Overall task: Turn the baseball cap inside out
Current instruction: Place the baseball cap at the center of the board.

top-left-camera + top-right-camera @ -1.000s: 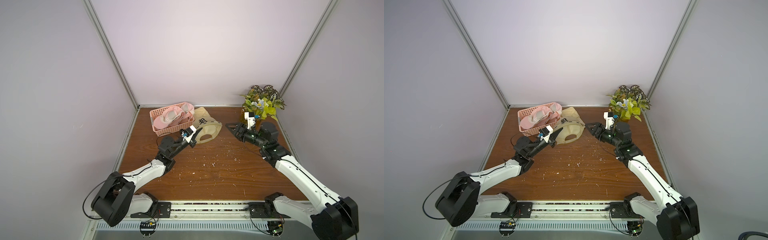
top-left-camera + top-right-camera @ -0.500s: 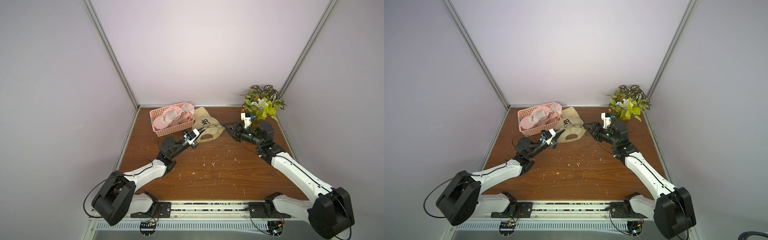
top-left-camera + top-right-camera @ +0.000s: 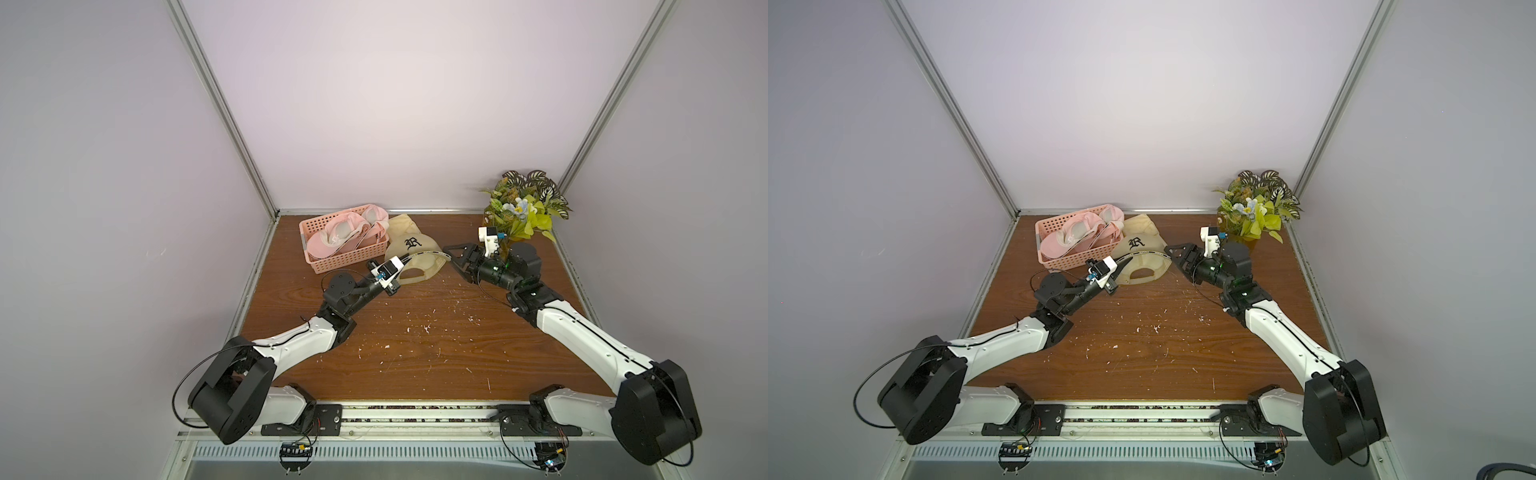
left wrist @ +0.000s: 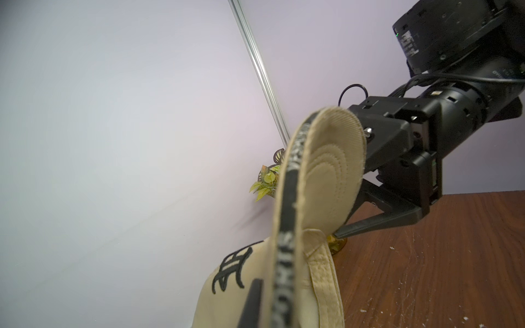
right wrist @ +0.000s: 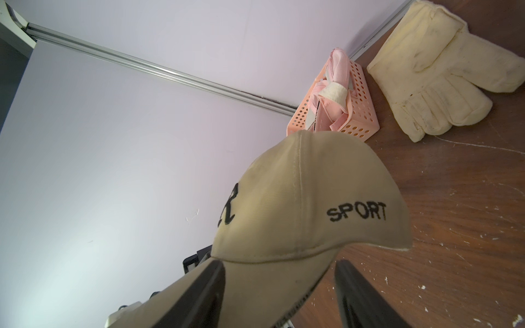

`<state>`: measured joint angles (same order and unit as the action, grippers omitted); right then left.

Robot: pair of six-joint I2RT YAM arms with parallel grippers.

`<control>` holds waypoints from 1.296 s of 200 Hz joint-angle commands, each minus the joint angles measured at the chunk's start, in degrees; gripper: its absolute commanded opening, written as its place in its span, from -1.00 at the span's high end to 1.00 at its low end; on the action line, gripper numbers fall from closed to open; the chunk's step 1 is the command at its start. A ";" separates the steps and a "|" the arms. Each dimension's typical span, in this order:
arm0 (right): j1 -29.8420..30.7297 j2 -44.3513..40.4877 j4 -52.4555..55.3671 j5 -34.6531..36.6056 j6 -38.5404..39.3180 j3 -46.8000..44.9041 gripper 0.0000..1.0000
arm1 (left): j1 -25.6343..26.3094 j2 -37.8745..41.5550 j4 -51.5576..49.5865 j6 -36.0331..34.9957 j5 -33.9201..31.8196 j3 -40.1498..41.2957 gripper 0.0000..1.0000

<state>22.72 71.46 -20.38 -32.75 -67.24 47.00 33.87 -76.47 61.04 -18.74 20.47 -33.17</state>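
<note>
The beige baseball cap point(image 3: 415, 249) point(image 3: 1140, 249) with a black R is held tilted above the table, crown toward the back. My left gripper point(image 3: 400, 266) point(image 3: 1120, 267) is shut on the black-trimmed edge of its brim point(image 4: 321, 176), and one dark finger point(image 4: 252, 301) shows against the crown. My right gripper point(image 3: 449, 257) point(image 3: 1170, 254) is open at the brim's far end. In the right wrist view the brim lies between its two spread fingers point(image 5: 204, 292), under the crown marked SPORT point(image 5: 298, 204).
A pink basket point(image 3: 332, 266) point(image 5: 360, 113) holding pink fabric items stands at the back left. A cream work glove point(image 3: 401, 224) point(image 5: 431, 71) lies behind the cap. A potted plant point(image 3: 523, 208) fills the back right corner. White crumbs dot the wooden table point(image 3: 415, 353).
My right gripper has moved left to the cap's brim and spread a little wider. The cap, held by my left gripper, has tipped toward the basket, so the R faces up.
</note>
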 commanded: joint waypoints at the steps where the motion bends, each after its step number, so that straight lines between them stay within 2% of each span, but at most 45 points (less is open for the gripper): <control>1: 1.90 0.81 -2.59 -1.68 0.37 0.56 -0.37 | 1.78 -0.35 3.18 -0.90 0.58 -3.18 1.00; 33: 1.99 1.56 -3.49 -1.74 -0.10 0.41 -0.39 | 1.86 0.07 3.51 -1.48 -0.38 -2.91 1.00; 61: 2.28 2.35 -5.19 -2.29 -1.00 0.19 -0.17 | 1.95 -0.28 4.00 -1.49 2.30 -2.52 0.97; 95: 2.24 2.49 -5.40 -1.79 -0.89 0.19 -0.05 | 2.17 -0.45 4.45 -0.98 6.53 -1.65 0.85; 108: 2.28 2.63 -5.70 -1.96 -0.78 0.19 0.11 | 2.28 -0.35 4.45 -0.95 8.01 -1.42 0.80; 121: 2.30 2.66 -6.15 -1.96 -0.68 0.13 0.39 | 2.26 -0.35 4.47 -0.86 9.14 -1.12 0.73; 131: 2.24 2.50 -6.42 -1.92 -0.68 0.03 0.69 | 2.38 -0.24 4.44 -0.94 9.80 -0.73 0.66; 150: 2.24 1.82 -5.81 -1.07 0.23 0.01 1.00 | 2.30 0.25 4.44 -1.51 10.90 0.23 0.54; 175: 2.15 0.27 -3.33 1.34 2.15 0.22 1.00 | 2.36 1.15 4.45 -2.07 12.05 1.88 0.35; 194: 2.07 -0.76 -1.94 2.67 3.23 0.24 1.00 | 2.38 1.73 4.49 -2.35 12.48 3.05 0.28; 259: 1.80 -1.86 3.04 5.37 8.60 1.78 1.00 | 2.34 4.21 4.41 -1.28 13.56 7.07 -0.24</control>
<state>23.70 71.59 -18.11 -27.29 -62.87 46.65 35.55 -74.15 64.03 -21.23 31.73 -27.35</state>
